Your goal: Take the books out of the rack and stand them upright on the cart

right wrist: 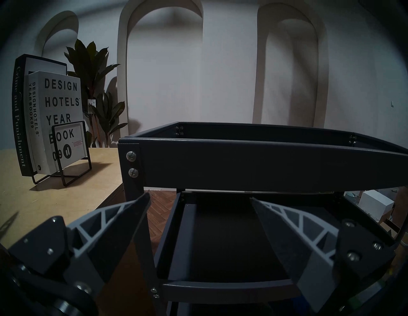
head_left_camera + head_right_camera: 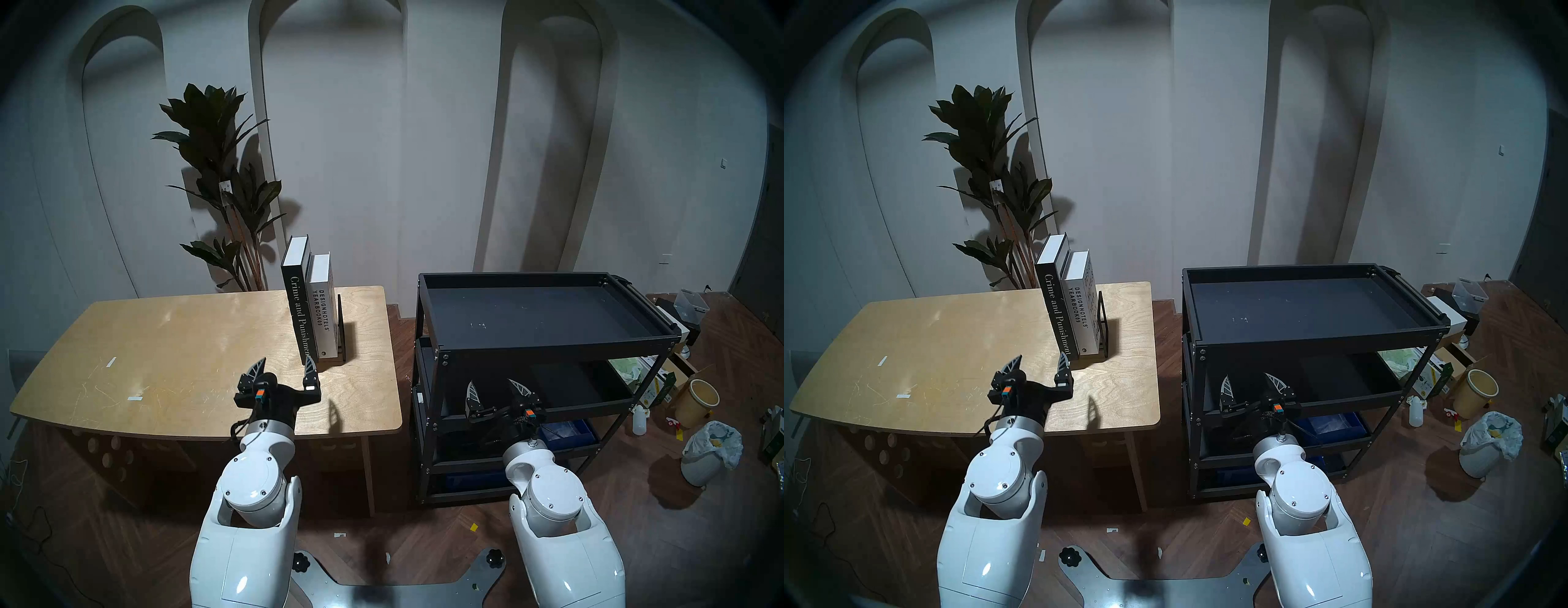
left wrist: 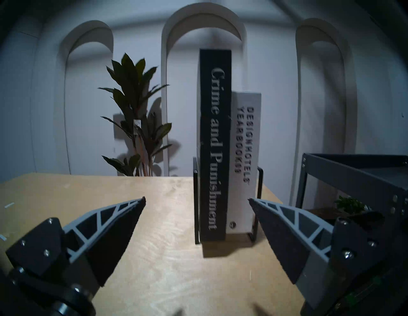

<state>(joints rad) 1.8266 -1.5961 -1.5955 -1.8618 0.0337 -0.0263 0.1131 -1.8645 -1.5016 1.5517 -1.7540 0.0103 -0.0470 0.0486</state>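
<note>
Books: dark "Crime and Punishment" volume [image 2: 299, 305] and shorter white DESIGNHOTELS yearbook [image 2: 326, 316], upright, touching, in the wire rack [image 2: 340, 329] near the right end of the wooden table [image 2: 178, 352]. Left gripper [image 2: 283, 368]: fingers spread wide, empty, over the table just before the books. Right gripper [image 2: 496, 388]: spread, empty, before the black cart [image 2: 551, 339] beside the table. Potted plant [image 2: 220, 178] behind the table.

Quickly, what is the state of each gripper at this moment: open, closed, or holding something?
Left gripper: open, empty, just before the dark "Crime and Punishment" hardback.
Right gripper: open, empty, beside the black metal cart.
</note>
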